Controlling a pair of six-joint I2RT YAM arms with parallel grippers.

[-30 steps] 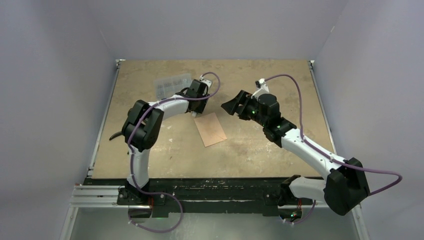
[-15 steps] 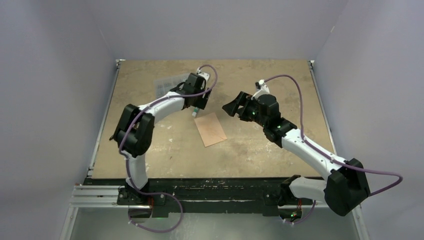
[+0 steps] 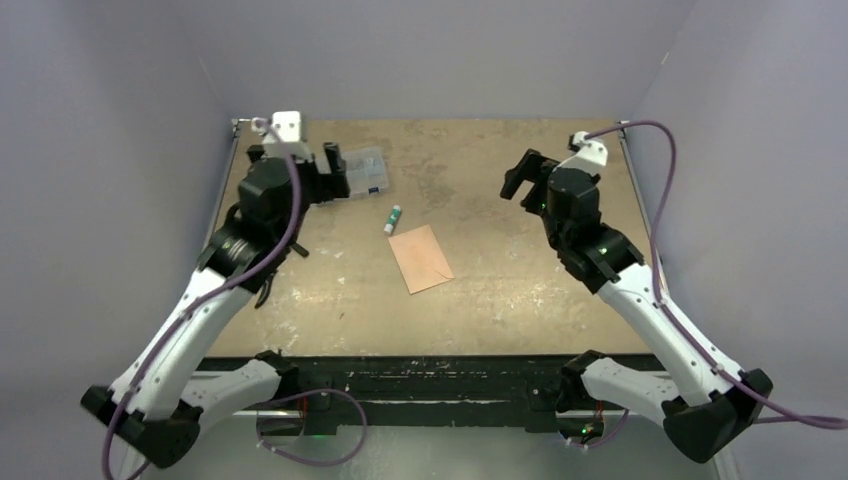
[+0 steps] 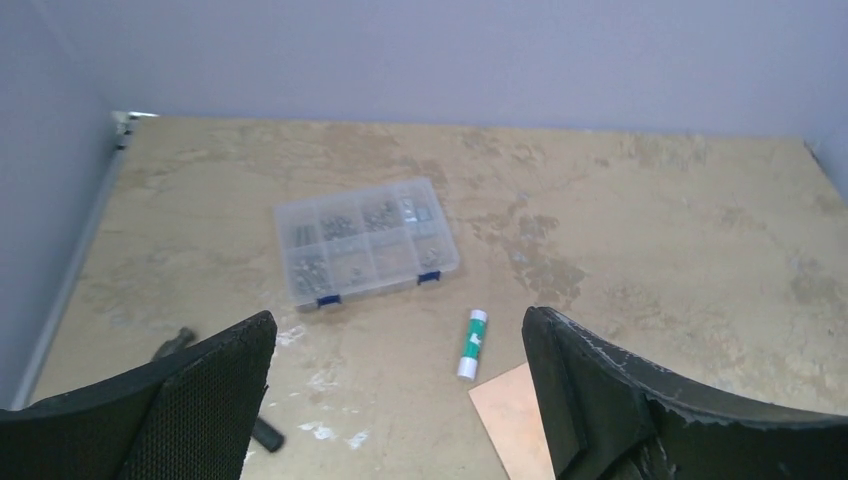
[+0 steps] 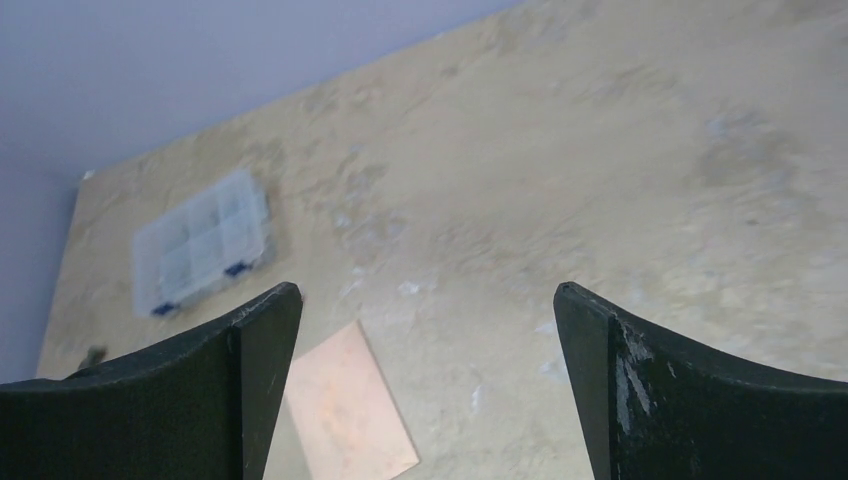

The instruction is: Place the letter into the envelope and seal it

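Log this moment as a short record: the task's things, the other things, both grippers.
envelope: lies flat at the middle of the table, touched by neither gripper
letter: not seen apart from the envelope
glue stick: lies by the envelope's far corner
parts box: clear, compartmented, far left
left gripper: open, empty, high above the table
right gripper: open, empty, far right
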